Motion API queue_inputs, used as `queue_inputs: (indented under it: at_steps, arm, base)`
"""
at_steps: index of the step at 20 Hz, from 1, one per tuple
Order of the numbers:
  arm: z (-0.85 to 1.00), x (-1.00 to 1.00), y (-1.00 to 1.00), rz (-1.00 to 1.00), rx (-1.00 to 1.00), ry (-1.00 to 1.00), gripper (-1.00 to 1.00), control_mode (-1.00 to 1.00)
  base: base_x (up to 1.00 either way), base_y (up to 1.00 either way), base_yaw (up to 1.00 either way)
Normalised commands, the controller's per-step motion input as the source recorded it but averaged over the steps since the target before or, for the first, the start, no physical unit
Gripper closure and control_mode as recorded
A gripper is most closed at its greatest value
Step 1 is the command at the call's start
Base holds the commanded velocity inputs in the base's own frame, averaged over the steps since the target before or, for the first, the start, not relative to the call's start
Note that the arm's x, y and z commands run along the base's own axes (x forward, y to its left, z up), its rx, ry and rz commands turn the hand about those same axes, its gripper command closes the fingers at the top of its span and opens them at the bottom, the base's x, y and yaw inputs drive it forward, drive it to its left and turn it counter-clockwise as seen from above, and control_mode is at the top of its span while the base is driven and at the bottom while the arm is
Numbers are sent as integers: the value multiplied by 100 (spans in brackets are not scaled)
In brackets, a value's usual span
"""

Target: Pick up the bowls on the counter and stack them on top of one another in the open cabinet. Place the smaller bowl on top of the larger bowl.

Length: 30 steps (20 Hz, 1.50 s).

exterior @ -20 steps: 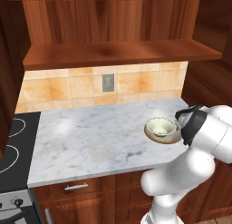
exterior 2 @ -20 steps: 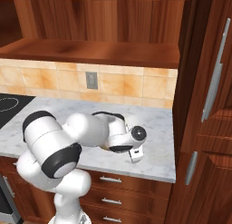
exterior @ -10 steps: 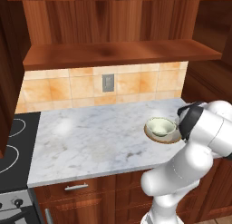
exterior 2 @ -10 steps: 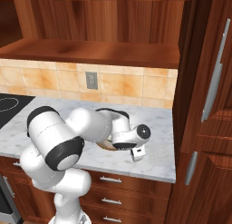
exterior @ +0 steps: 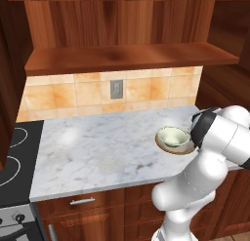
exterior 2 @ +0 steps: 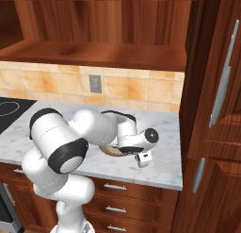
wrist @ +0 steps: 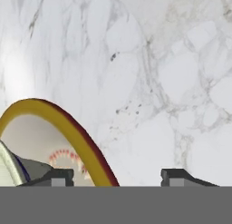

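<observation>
**End effector low at the rim of the plate bowl**

In the left base view, two bowls sit at the right middle of the frame, on the marble desk. The small green bowl stands inside the wide brown bowl, so they are already nested, only not yet in the cabinet, whose shelf is in the upper half of the frame.

In the hand view, the end effector is at the bottom edge, very near the desk surface. Its two fingertips stand apart, with the yellow-brown rim of the wide bowl passing between them at the lower left. It seems to have hold of nothing yet. My judgement is that it is placed so in order to pinch the rim and lift both bowls together.

In the right base view, the arm covers most of the bowls at the centre.

Count: two bowls, one cabinet, one end effector.
</observation>
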Motion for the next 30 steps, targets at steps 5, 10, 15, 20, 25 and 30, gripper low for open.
queue_inputs:
  at_steps: [5, 10, 15, 20, 25, 30]
  arm:
    - [0, 0, 4, 2, 0, 0, 100, -100]
    - [0, -7, 1, 0, 0, -10, 100, -100]
    - [21, -13, 22, 0, 0, -14, 100, -100]
    - [33, -1, 42, 1, 0, -7, 100, -100]
    - [39, 0, 50, 2, -1, 0, 100, -100]
    - [40, -4, 32, 1, -1, -3, 100, -100]
  base:
    - [0, 0, 0]
    - [0, 0, 0]
    - [0, 0, 0]
    - [0, 0, 0]
    - [0, 0, 0]
    - [0, 0, 0]
